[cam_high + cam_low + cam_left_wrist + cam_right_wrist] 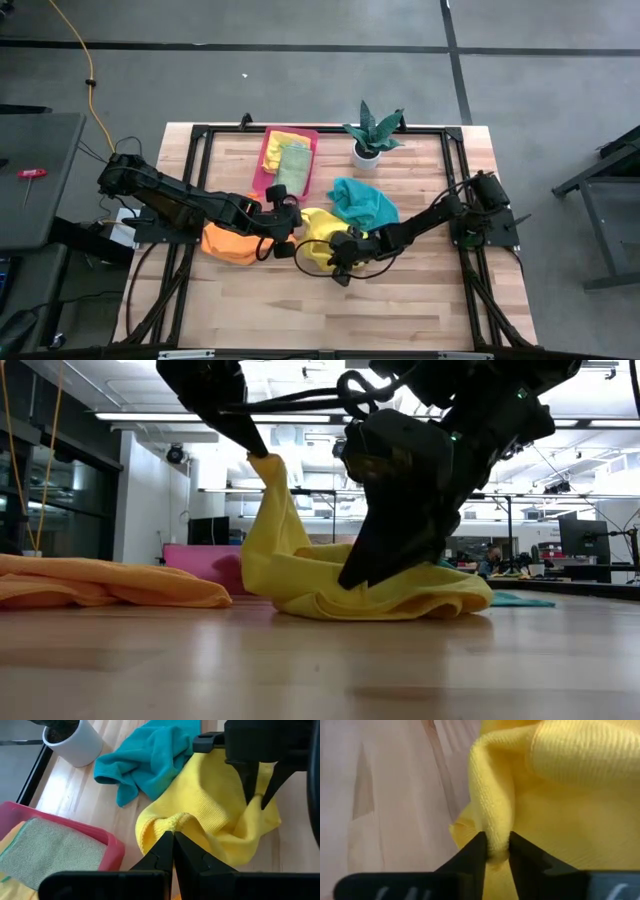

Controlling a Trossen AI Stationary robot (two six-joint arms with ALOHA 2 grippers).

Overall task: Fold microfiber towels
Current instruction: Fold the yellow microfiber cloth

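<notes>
1. the left gripper is pinched tight on a raised corner of the yellow towel, which is lifted off the table.
2. the right gripper is clamped on a fold at the towel's opposite edge, low on the wood.
3. the yellow towel is bunched between both grippers at mid-table.
4. an orange towel is seen just left, a teal towel just behind.
5. a green towel is laid over another yellow one in the pink tray, beside a potted plant.

Towels: five; tray: one; plant: one.
</notes>
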